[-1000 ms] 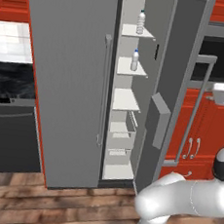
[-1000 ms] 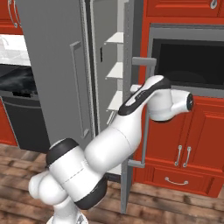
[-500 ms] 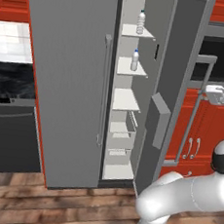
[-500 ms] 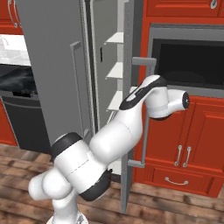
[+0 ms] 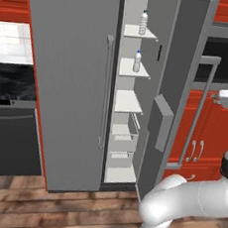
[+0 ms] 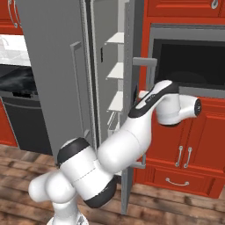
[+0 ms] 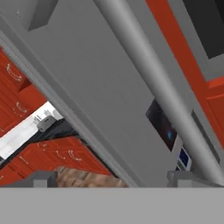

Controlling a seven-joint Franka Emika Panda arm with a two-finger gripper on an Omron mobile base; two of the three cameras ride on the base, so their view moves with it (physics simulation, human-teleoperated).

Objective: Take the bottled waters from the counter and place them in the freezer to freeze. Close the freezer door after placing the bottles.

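Note:
Two bottled waters stand inside the freezer [image 5: 125, 137], one [image 5: 143, 22] on the top white shelf and the other [image 5: 137, 61] on the shelf below. The freezer door [image 5: 172, 87] hangs open, swung out to the right, its long grey bar handle [image 5: 199, 112] facing away from the shelves. My gripper [image 5: 218, 98] hovers just right of that handle, at the door's outer side. In the hand view the gripper [image 7: 116, 179] is open, its fingertips [image 7: 43, 178] wide apart, with the handle [image 7: 148, 74] running diagonally ahead of them and nothing between them. The black counter [image 5: 12, 83] lies far left.
The fridge's other grey door [image 5: 64, 81] is closed, left of the open compartment. A black built-in oven [image 6: 193, 61] sits behind the open door, with red cabinet fronts [image 6: 184, 154] below it. A dark appliance front [image 5: 8, 140] stands under the counter. Wooden floor lies in front.
My hand has sunk slightly beside the door handle. The freezer door and both bottles have stayed where they were.

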